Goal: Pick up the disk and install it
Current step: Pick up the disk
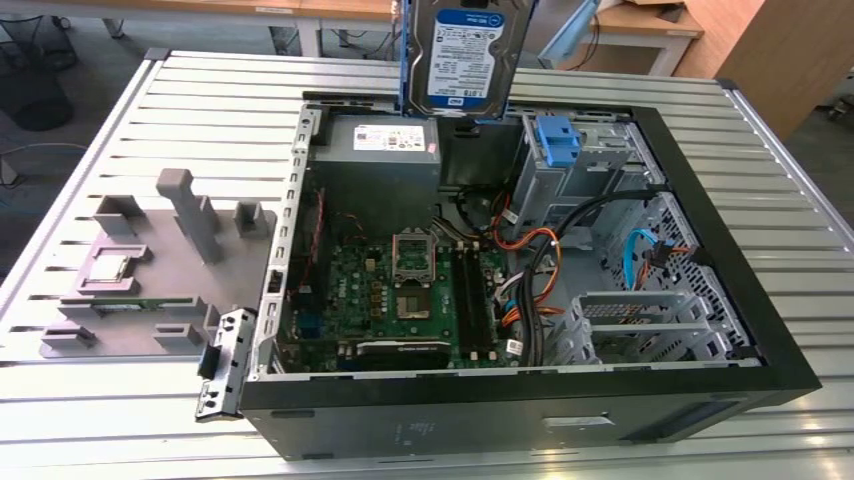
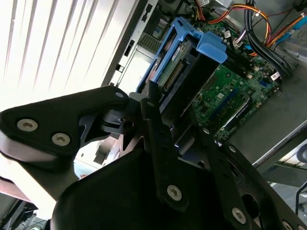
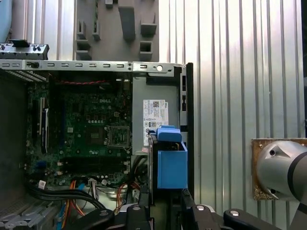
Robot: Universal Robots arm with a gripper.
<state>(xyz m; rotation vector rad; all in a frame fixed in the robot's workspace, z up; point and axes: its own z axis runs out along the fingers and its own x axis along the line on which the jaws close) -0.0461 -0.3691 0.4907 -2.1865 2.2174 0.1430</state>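
Gripper (image 2: 172, 105) jaws clamped on disk (image 1: 461, 55), aloft over case (image 1: 534, 400) at 12 o'clock; judged: keep it square, clear of cables (image 1: 531, 243).

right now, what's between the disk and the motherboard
The power supply box, in the exterior view: the disk above it, the motherboard on its other side.

It looks like a robotics lab or workshop in an office-like room. A ribbed silver aluminium tabletop (image 1: 134, 100) carries an open black desktop computer case (image 1: 534, 425) and a grey moulded parts fixture (image 1: 243, 278). Light wooden desks (image 1: 661, 25) stand behind.
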